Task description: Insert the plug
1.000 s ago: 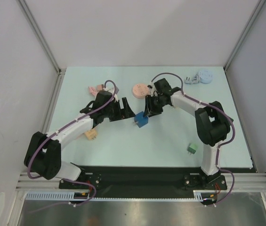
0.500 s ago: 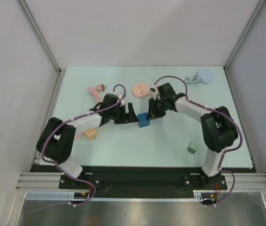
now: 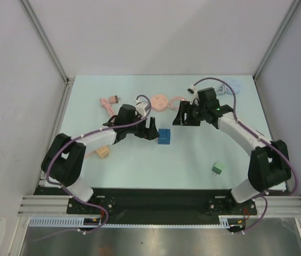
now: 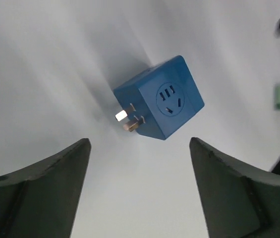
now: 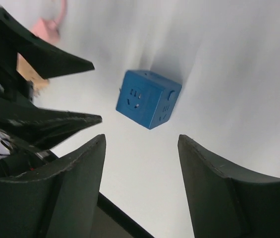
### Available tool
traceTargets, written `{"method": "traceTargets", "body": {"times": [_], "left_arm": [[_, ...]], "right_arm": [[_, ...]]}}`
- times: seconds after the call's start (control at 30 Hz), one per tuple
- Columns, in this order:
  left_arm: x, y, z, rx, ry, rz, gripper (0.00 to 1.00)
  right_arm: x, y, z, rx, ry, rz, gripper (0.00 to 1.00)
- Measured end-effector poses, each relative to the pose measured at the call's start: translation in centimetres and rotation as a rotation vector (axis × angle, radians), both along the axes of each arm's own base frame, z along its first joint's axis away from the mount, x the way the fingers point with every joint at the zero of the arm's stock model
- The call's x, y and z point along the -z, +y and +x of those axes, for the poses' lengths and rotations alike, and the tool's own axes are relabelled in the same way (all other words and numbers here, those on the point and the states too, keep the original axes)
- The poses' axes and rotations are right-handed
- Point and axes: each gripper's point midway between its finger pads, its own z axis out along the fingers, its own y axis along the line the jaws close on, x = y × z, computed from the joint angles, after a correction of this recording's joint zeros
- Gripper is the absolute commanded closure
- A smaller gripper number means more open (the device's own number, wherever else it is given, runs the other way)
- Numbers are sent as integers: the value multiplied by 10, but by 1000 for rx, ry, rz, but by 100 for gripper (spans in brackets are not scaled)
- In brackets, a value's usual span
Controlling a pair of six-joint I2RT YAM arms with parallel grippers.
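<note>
A blue cube socket adapter (image 3: 164, 136) lies on the table between the two arms. In the left wrist view the blue cube (image 4: 160, 97) shows its metal prongs on the left face and a socket face toward the camera. It also shows in the right wrist view (image 5: 148, 98). My left gripper (image 3: 151, 129) is open and empty, just left of the cube, apart from it. My right gripper (image 3: 182, 117) is open and empty, up and to the right of the cube. The left fingers (image 5: 55, 121) show in the right wrist view.
A pink round socket (image 3: 159, 102) with a pink cable lies behind the cube. A pink plug (image 3: 113, 100) lies at back left, a tan plug (image 3: 104, 152) near the left arm, a green adapter (image 3: 217, 169) at front right, and a pale blue round socket (image 3: 234, 85) at back right.
The right gripper has let go of the blue cube and drawn back to the right. The cube now rests on the table. The left gripper has shifted slightly right.
</note>
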Motion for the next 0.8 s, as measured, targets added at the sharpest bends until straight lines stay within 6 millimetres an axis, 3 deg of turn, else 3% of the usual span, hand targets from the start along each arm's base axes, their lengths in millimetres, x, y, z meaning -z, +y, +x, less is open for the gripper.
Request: {"method": "traceTargets", "body": {"times": [0.07, 0.17, 0.27, 0.33, 0.43, 0.57, 0.8], "left_arm": [[-8, 1, 2, 74, -139, 71, 2], [-37, -10, -1, 248, -424, 187, 3], [-58, -26, 5, 419, -623, 285, 6], [-59, -30, 17, 496, -697, 347, 6], [-38, -30, 22, 618, -724, 414, 7], [-5, -32, 12, 760, -685, 421, 9], [27, -47, 16, 879, -652, 401, 9]], "right_arm": [[-25, -13, 3, 46, -55, 29, 31], [-57, -36, 2, 130, -125, 71, 27], [-70, -55, -3, 203, -155, 107, 22], [-72, -65, -7, 241, -157, 122, 19], [-74, -82, -10, 306, -147, 152, 9], [-81, -102, -12, 369, -150, 192, 7], [-94, -99, -14, 351, -172, 248, 7]]}}
